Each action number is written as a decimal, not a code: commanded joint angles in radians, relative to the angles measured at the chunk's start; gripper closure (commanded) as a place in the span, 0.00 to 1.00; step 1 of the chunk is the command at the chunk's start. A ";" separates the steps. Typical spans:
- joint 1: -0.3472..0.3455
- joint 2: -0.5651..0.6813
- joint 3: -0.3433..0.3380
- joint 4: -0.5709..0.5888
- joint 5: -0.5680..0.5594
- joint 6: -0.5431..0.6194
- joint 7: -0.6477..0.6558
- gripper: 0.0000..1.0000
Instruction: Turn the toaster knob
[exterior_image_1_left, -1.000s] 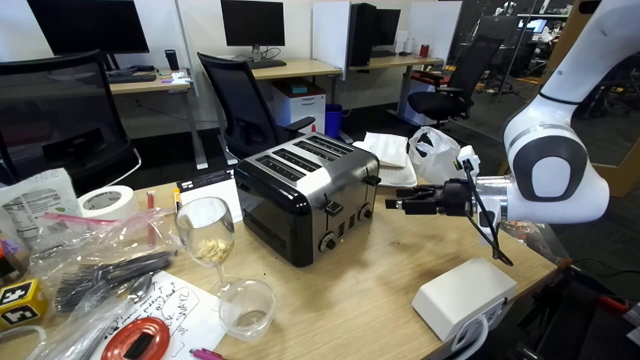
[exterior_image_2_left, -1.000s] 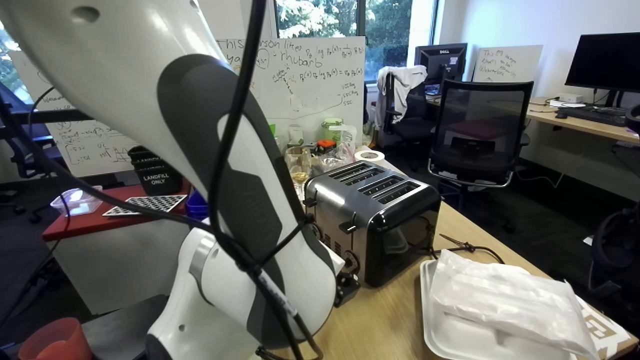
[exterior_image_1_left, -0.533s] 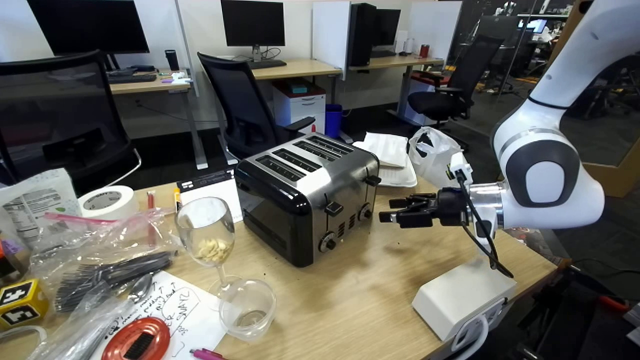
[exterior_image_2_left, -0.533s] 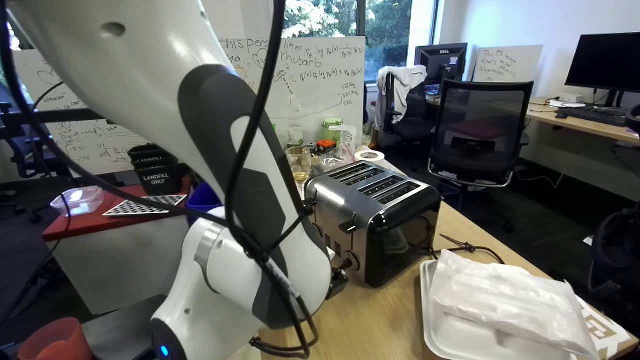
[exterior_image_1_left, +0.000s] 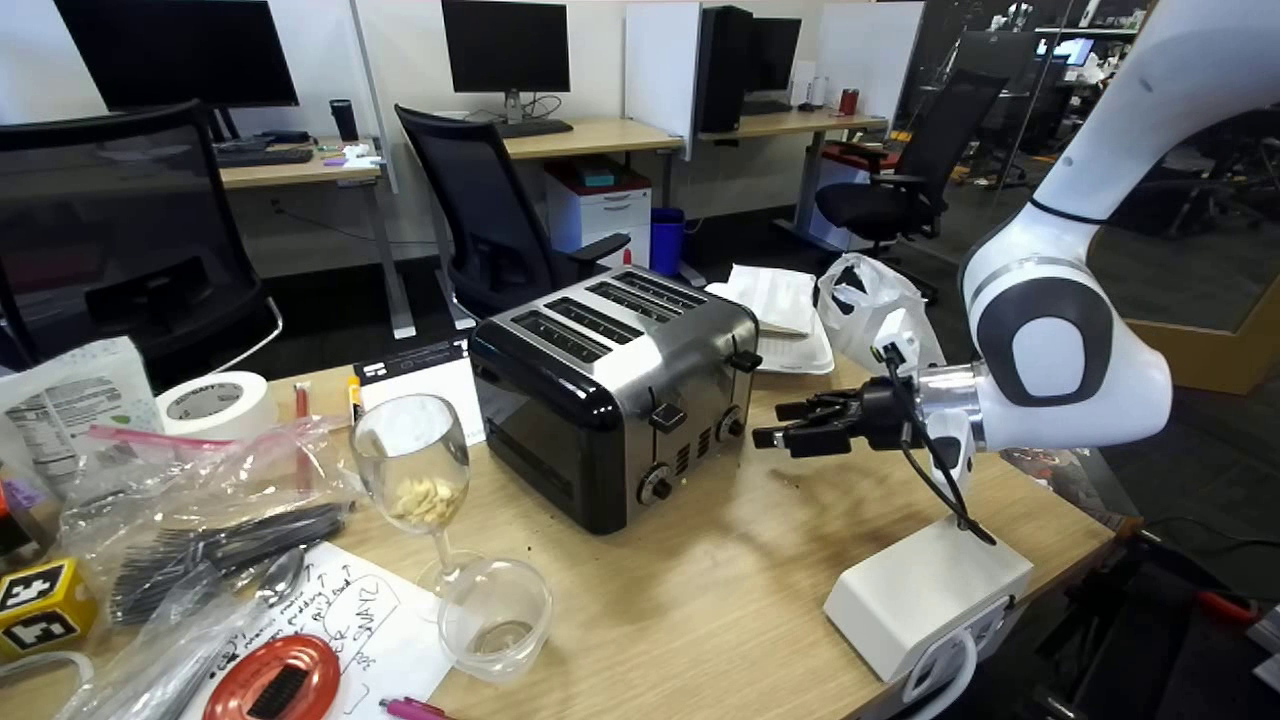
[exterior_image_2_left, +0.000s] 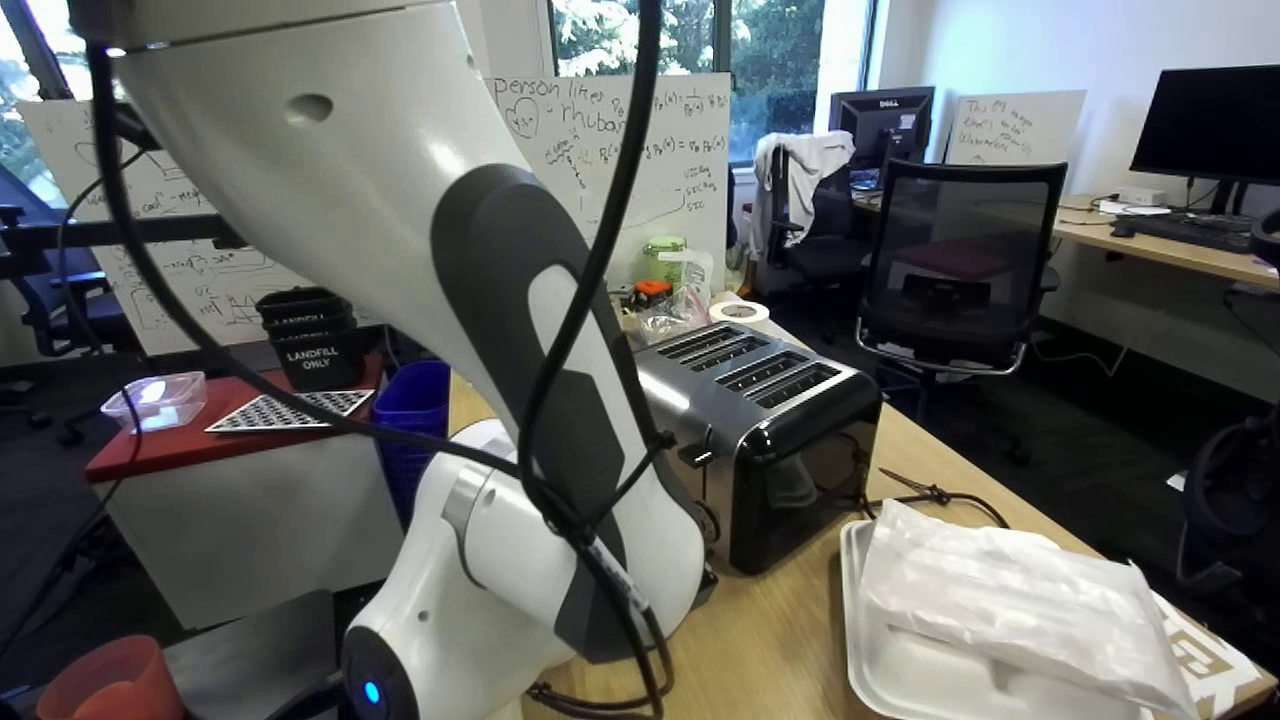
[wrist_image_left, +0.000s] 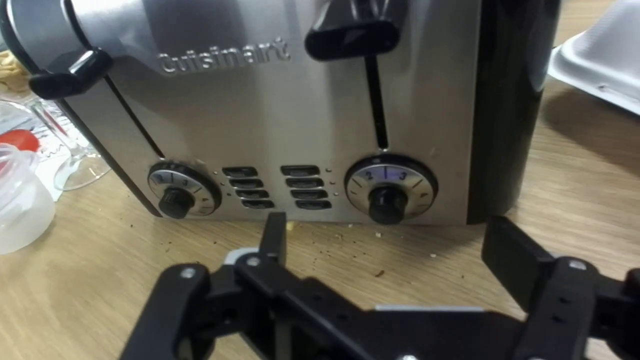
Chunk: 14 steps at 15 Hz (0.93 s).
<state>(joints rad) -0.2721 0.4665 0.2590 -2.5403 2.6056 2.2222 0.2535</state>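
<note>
One knob (wrist_image_left: 387, 205) of the toaster (wrist_image_left: 270, 120), right-hand in the wrist view, seems lined up with the end effector (wrist_image_left: 387, 232), empty and spread wide, nearer than a moment ago. The toaster stands unmoved on the worktop (wrist_image_left: 95, 280); gripping looks close.

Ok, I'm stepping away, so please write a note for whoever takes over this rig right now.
Gripper: open, holding nothing, clear of the Cuisinart four-slot toaster.
Job's things: toaster upright on the wooden table; its right-hand knob in the wrist view, the likely target, roughly centred ahead of the open jaws.
Done: gripper lined up side to side; no contact yet.
To do: probably ease forward, close on that knob, turn it. How far isn't specified.
</note>
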 joint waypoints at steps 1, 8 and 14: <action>-0.045 0.023 0.030 0.038 0.000 0.066 -0.029 0.00; 0.125 -0.005 -0.104 0.045 0.000 0.074 0.084 0.00; 0.212 -0.011 -0.138 0.078 -0.001 0.091 0.165 0.00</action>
<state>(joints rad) -0.1003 0.4721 0.1447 -2.4747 2.6054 2.2812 0.3777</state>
